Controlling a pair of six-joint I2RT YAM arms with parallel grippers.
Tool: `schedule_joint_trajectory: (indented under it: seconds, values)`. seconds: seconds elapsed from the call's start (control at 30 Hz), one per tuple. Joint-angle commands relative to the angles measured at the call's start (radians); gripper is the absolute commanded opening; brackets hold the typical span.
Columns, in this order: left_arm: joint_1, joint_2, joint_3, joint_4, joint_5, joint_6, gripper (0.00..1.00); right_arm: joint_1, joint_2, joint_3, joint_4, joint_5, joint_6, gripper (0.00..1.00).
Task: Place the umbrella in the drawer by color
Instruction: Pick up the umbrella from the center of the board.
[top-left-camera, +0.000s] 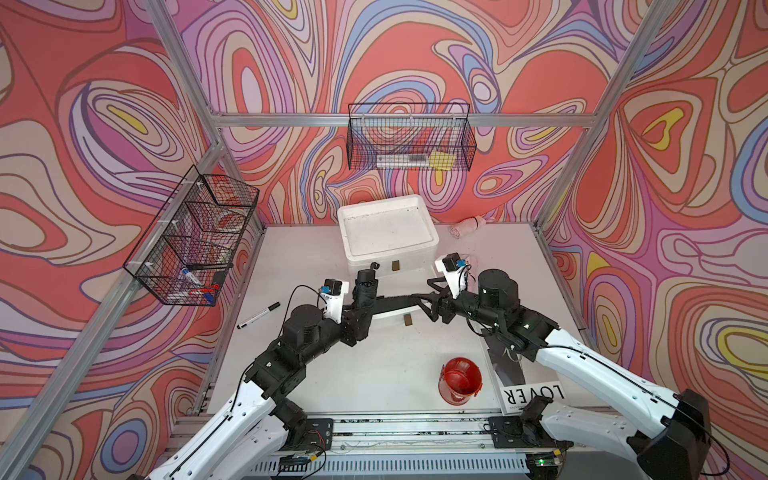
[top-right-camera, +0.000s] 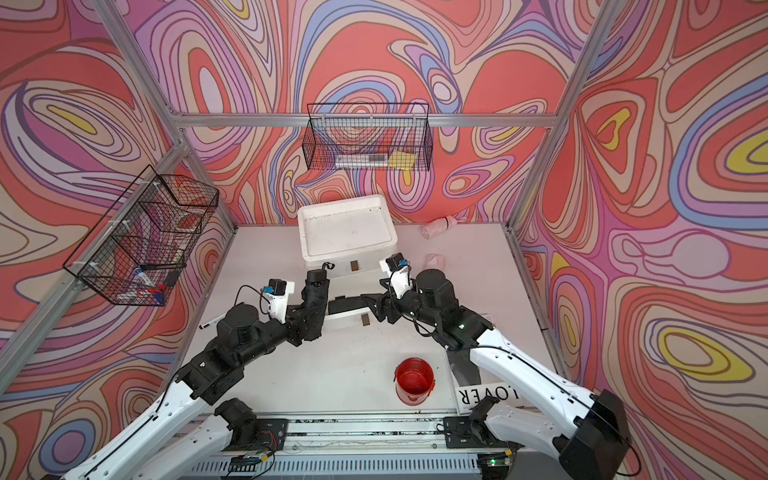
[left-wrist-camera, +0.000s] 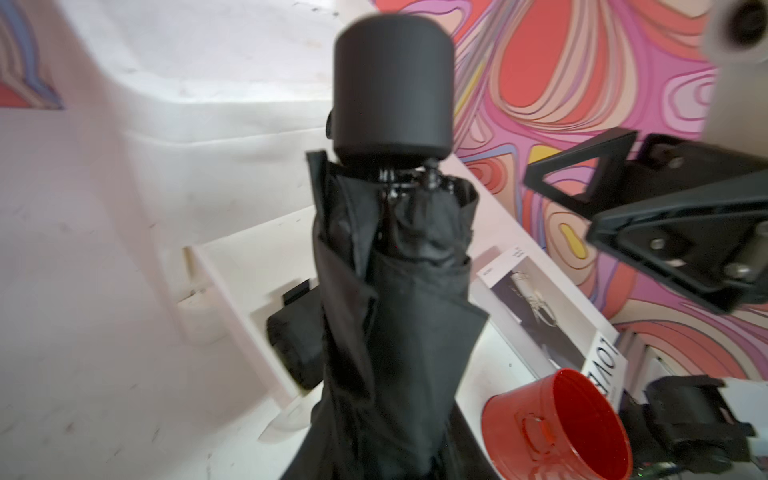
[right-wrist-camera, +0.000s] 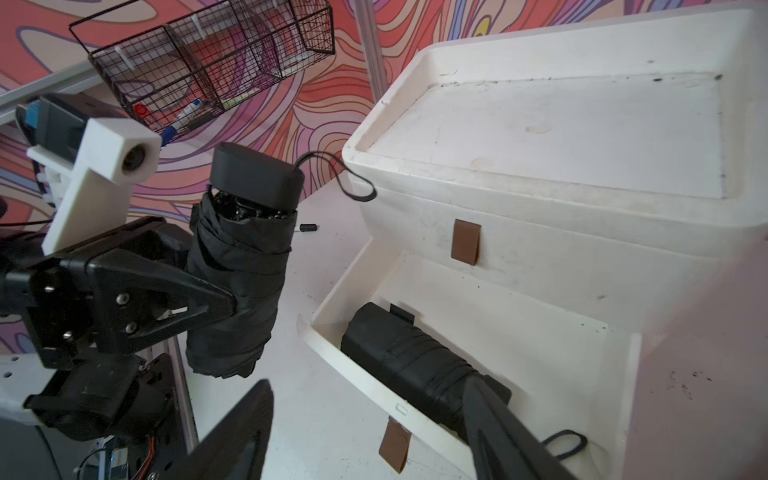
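Note:
A folded black umbrella (top-left-camera: 364, 291) (right-wrist-camera: 241, 270) stands upright, with my left gripper (top-left-camera: 356, 321) shut on its lower part; its handle cap (left-wrist-camera: 392, 83) points up. It hangs just left of the white drawer unit (top-left-camera: 388, 208), above the table. The lower drawer (right-wrist-camera: 353, 376) is pulled open, and another black umbrella (right-wrist-camera: 409, 359) lies inside it. My right gripper (top-left-camera: 424, 297) (right-wrist-camera: 368, 384) is open above that drawer's front edge, with nothing between its fingers. A pink umbrella (top-left-camera: 467, 224) lies by the back wall.
A red bucket (top-left-camera: 460, 380) and a book (top-left-camera: 532, 395) sit at the front right. A black marker (top-left-camera: 258, 315) lies at the left. Wire baskets hang on the left wall (top-left-camera: 195, 237) and the back wall (top-left-camera: 409, 137). A pink cloth thing (top-right-camera: 434, 262) lies right of the unit.

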Motion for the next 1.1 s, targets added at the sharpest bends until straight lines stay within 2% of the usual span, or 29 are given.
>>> schedule_joint_trajectory:
  seconds: [0.0,0.17,0.27,0.33,0.5,0.7,0.9,1.0,1.07]
  values:
    - [-0.013,0.051,0.061,0.221,0.24,0.023,0.0,-0.001,0.006,0.037,0.028,-0.141,-0.025,0.76]
    - [-0.058,0.124,0.099,0.25,0.363,0.085,0.0,-0.001,0.013,0.058,0.016,-0.253,-0.076,0.76]
    - [-0.069,0.154,0.115,0.23,0.498,0.15,0.0,-0.001,0.024,0.079,-0.009,-0.332,-0.116,0.77]
    - [-0.075,0.157,0.11,0.232,0.531,0.159,0.0,-0.001,0.036,0.097,-0.034,-0.374,-0.14,0.77]
    - [-0.081,0.127,0.076,0.251,0.562,0.18,0.0,-0.001,0.052,0.137,-0.061,-0.439,-0.167,0.75]
    - [-0.1,0.122,0.077,0.197,0.519,0.21,0.0,-0.001,0.055,0.171,-0.063,-0.539,-0.16,0.68]
    - [-0.119,0.122,0.086,0.15,0.447,0.236,0.0,-0.001,0.078,0.206,-0.136,-0.536,-0.157,0.52]
    - [-0.119,0.122,0.084,0.127,0.36,0.232,0.06,-0.001,0.084,0.211,-0.147,-0.535,-0.152,0.34]
    - [-0.12,0.115,0.081,0.108,0.277,0.225,0.15,-0.001,0.083,0.214,-0.144,-0.524,-0.143,0.22]
